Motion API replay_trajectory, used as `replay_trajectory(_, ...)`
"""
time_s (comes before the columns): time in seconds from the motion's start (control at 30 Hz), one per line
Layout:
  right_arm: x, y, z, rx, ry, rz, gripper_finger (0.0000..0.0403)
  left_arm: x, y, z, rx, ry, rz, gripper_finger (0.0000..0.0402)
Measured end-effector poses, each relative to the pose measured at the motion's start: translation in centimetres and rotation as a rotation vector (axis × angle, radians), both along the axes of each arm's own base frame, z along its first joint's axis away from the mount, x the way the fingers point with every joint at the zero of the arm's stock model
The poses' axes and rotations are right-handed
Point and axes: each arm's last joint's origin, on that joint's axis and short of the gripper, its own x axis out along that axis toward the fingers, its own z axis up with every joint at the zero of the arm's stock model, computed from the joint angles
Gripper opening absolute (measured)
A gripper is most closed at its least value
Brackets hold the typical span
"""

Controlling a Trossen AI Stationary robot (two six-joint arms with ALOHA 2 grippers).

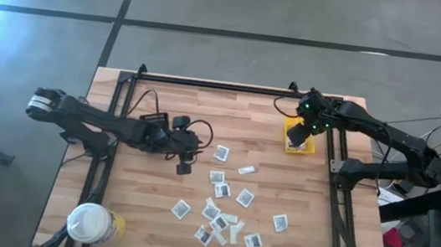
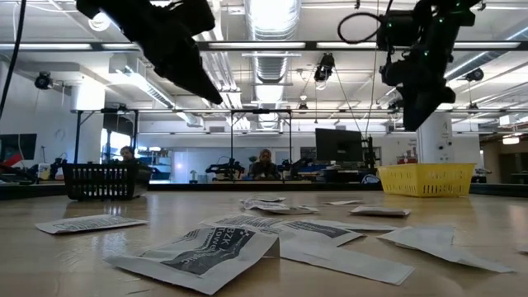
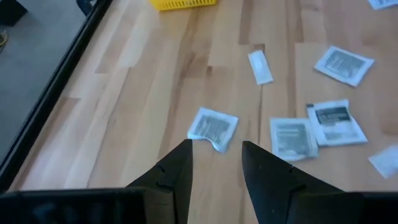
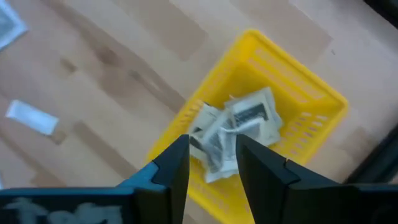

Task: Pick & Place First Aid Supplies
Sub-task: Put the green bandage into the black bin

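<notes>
First aid packets, white squares with grey centres, lie scattered flat on the wooden table (image 1: 151, 208), most of them near its front middle (image 1: 222, 212). A narrow pale strip (image 1: 246, 170) lies among them. My left gripper (image 3: 216, 146) hangs open above the table, just short of one square packet (image 3: 213, 127), touching nothing. My right gripper (image 4: 211, 142) stands open over the small yellow bin (image 4: 298, 81) at the table's far right, pointing steeply down. Several packets (image 4: 249, 118) lie in a heap in the bin below its fingers.
A round yellow tub with a white lid (image 1: 92, 224) stands at the near left corner. Black frame rails (image 1: 208, 83) run along the table's far edge and both sides. Bare wood lies between the left arm and the bin. A black basket (image 2: 101, 181) shows at far left in the low view.
</notes>
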Motion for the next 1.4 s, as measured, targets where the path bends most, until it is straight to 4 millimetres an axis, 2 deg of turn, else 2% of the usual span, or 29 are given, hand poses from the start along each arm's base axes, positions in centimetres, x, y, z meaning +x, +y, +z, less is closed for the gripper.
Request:
replay_trajectory(0.27, 1.8, 2.4, 1.3, -0.012, -0.049, 0.108, 0.0103, -0.7, -1.2, -0.2, -0.088, 0.059, -0.102, 0.0133)
replay_trajectory(0.63, 4.1, 7.1, 1.5, -0.008, -0.145, 0.296, 0.0070, -0.8, -2.3, -0.3, -0.162, 0.059, -0.133, 0.0133)
replay_trajectory(0.87, 5.3, 9.5, 1.9, -0.055, -0.237, 0.470, 0.0063, -1.3, -3.3, -0.6, -0.196, 0.094, -0.134, 0.0133)
replay_trajectory(1.1, 6.1, 11.7, 2.5, -0.191, -0.304, 0.631, 0.0059, -2.0, -4.1, -1.0, -0.224, 0.163, -0.121, 0.0133)
replay_trajectory(1.4, 6.1, 13.6, 2.8, -0.423, -0.258, 0.717, 0.0056, -3.0, -4.2, -1.7, -0.234, 0.275, -0.086, 0.0133)
